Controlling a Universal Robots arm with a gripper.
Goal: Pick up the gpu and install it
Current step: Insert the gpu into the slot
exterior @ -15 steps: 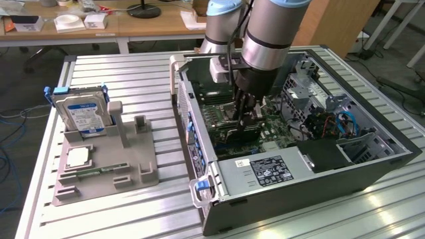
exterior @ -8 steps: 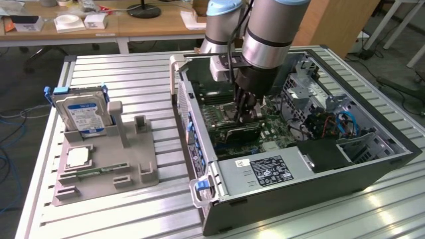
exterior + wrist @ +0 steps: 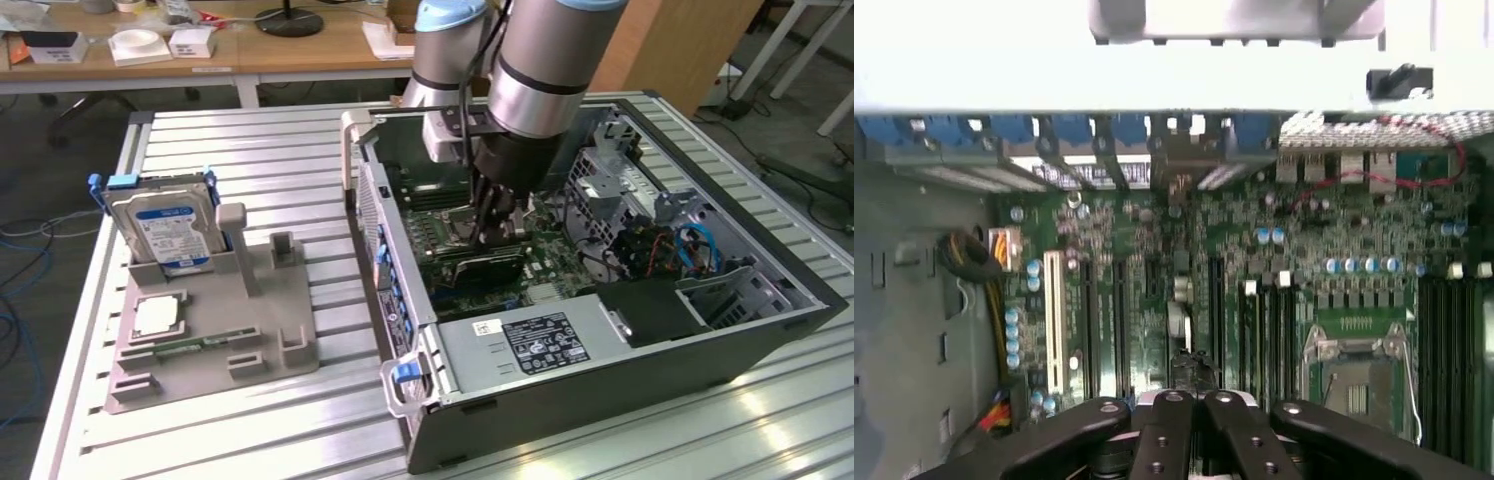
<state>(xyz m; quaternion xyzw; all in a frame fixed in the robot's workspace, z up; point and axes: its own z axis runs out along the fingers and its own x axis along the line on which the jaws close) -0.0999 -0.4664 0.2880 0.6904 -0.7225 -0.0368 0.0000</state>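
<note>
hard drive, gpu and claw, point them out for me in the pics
hard drive point(image 3: 166, 228): exterior view, on its blue-white label, standing upright in the grey holder.
gpu point(image 3: 483, 268): exterior view, on its black top face, inside the open computer case.
claw point(image 3: 1190, 412): wrist view, midway between the black fingertips, above the motherboard.

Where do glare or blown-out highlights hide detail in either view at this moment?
Exterior view: bright reflections streak the metal table near the computer case. Wrist view: the case wall beyond the motherboard is washed out to white, while the gripper stays dark in the foreground.
</note>
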